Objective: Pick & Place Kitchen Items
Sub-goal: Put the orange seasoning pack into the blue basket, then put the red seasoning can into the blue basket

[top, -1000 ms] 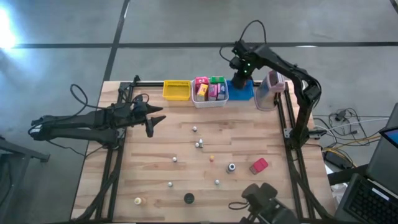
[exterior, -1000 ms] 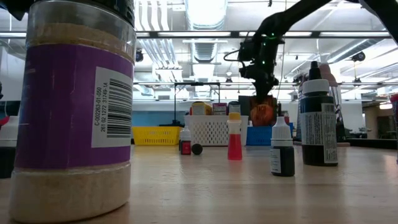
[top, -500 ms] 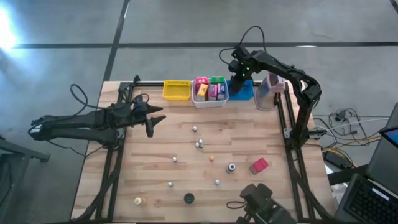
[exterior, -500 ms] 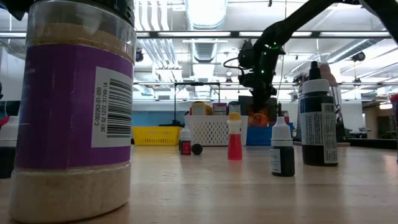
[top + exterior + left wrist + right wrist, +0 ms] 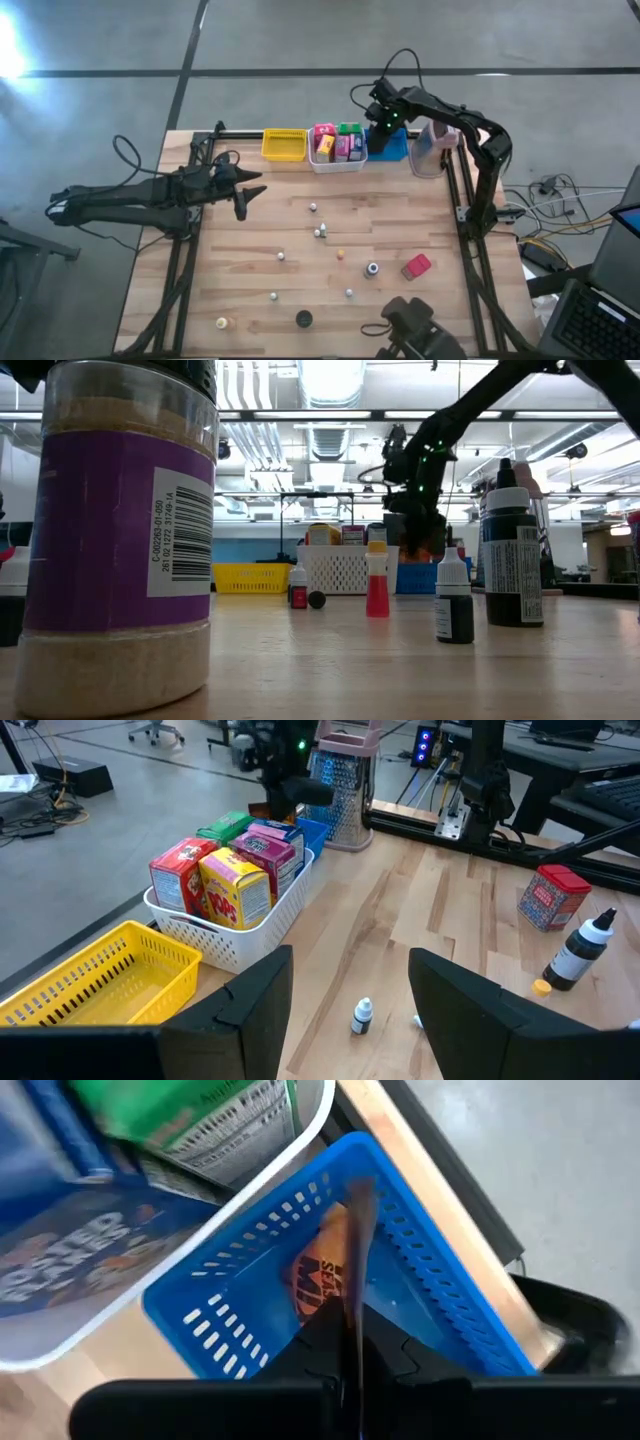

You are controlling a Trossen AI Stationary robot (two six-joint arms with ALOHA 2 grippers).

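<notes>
Right end effector [image 5: 377, 125] pinched closed, left end effector [image 5: 243, 200] parted

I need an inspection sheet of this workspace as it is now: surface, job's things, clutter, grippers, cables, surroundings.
Surface: wooden table, light planks, dark frame.
Job's things: boxes stand in the white bin; an orange packet lies in the blue bin; the yellow bin holds nothing seen; red tin, small bottles and a dark round piece are scattered on the table.
Clutter: grater at the far right corner.
Grippers: right gripper shut on the orange packet, low in the blue bin; left gripper open, waiting at the left edge.
Cables: loose wires right of the table.
Surroundings: concrete floor; people: nothing seen.
</notes>
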